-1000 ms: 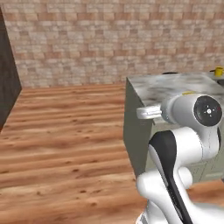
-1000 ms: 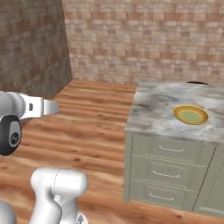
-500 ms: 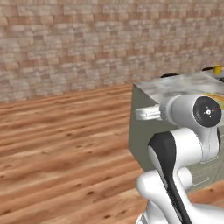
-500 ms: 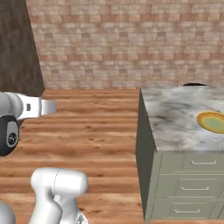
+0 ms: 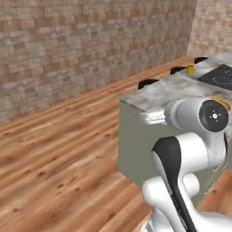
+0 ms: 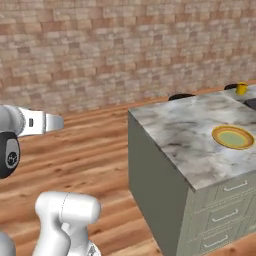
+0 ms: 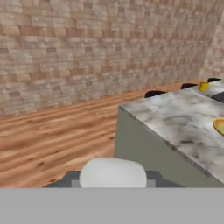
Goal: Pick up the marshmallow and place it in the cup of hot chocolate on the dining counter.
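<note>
Dining surface [image 6: 190, 135] off to the right, base not lined up; driving closer risks clipping its corner. Plate [image 6: 233, 137] near the edge, could be mistaken for the target. Cup of hot chocolate [image 6: 241, 88] at the far end, well away. Marshmallow plain to see. Hand closed narrow, holding the marshmallow.
</note>
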